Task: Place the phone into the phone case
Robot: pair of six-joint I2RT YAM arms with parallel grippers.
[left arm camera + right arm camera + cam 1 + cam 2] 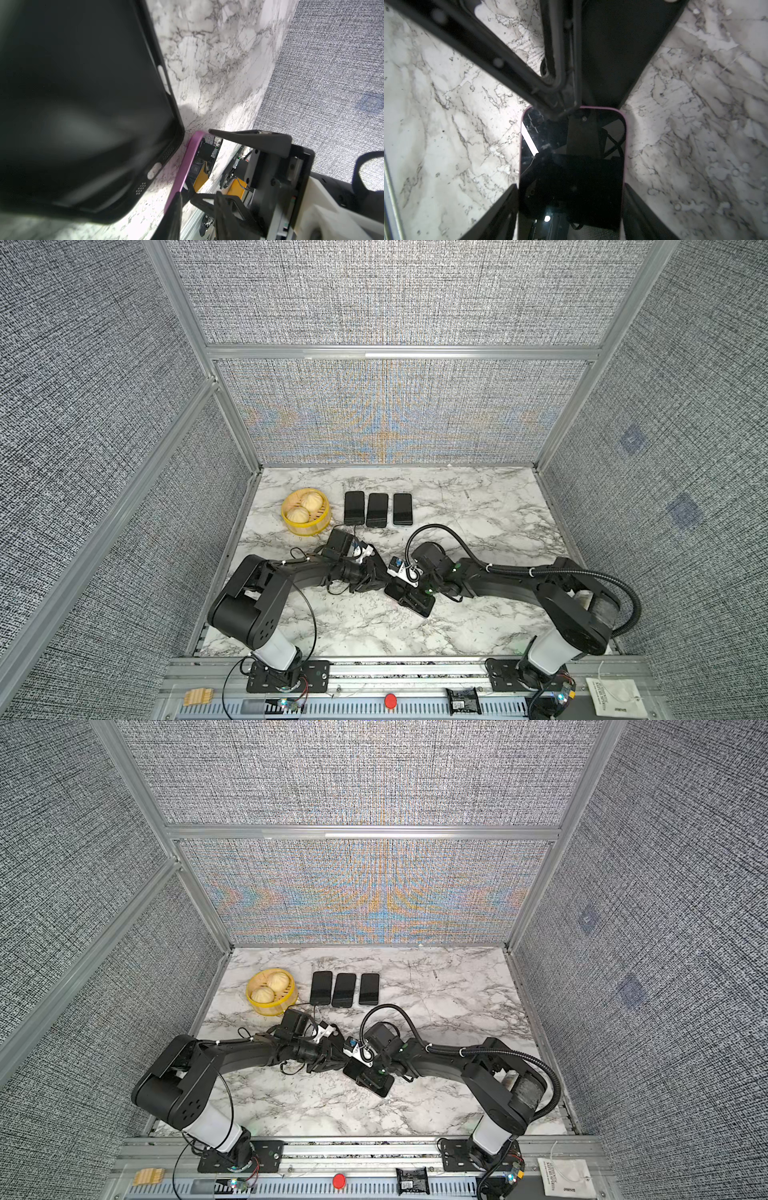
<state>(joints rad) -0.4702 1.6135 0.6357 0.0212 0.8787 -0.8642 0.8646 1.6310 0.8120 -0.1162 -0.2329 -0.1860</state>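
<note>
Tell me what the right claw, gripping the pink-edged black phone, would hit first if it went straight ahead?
Most likely the black rubbery phone case that the left gripper holds, just beyond the front edge of the pink-edged phone in the right gripper. Depth is hard to judge there.

Marble-pattern table (pixel 478 531): note what lies on it.
- Toward far left corner: yellow steamer basket (pixel 305 527) holding two buns (pixel 309 501).
- Just beside it, along far edge: you see row of three black phones (pixel 377 510), side by side, screens up. Thin cable (pixel 305 1004) near leftmost is left arm's own.
- Near table centre: pink-edged phone (pixel 571 166), flat, screen up.
- At its end: black phone case (pixel 83 104), tilted; contact with table not discernible.
</note>
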